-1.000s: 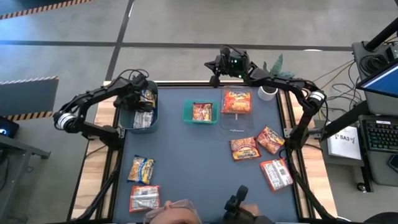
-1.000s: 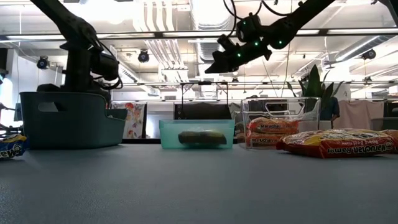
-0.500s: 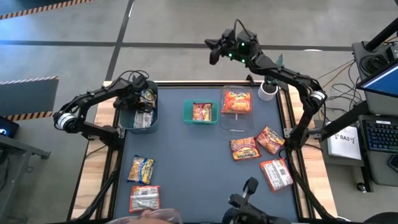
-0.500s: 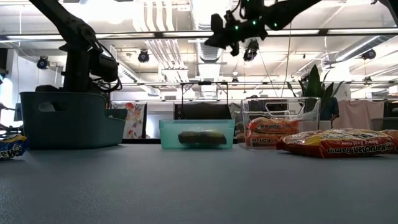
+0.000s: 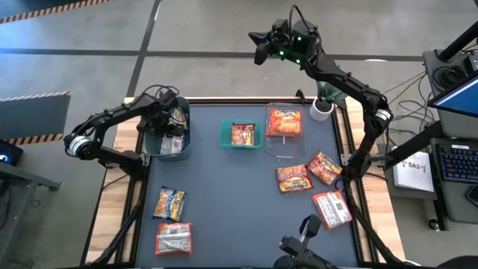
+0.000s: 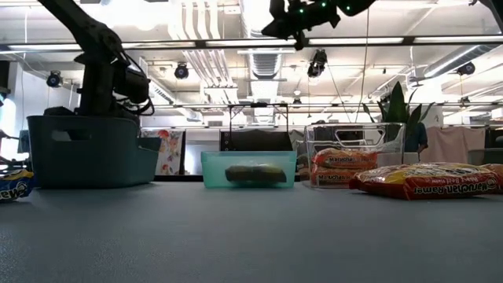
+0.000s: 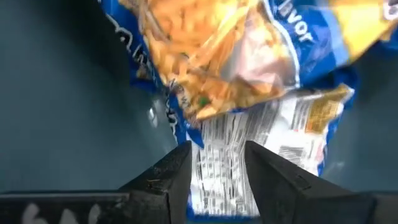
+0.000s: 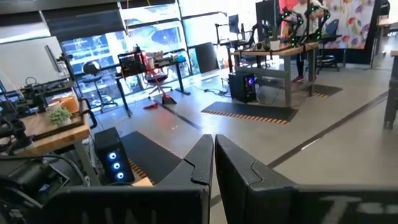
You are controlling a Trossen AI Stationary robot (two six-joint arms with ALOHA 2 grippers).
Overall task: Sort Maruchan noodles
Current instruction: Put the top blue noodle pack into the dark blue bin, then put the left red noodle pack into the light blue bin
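Over the dark teal bin (image 5: 161, 142), the left gripper (image 7: 216, 163) has its half-spread fingers around a crinkly yellow-and-blue noodle packet (image 7: 249, 81), other glossy flat packets (image 5: 310, 176) lie on the matte table (image 5: 239, 202), and the right gripper (image 8: 213, 155) hangs high, pinched empty.

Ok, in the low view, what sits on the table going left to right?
Yellow-and-blue packet at the edge → dark teal bin → small green bin → clear bin with orange packets → orange-red packet.
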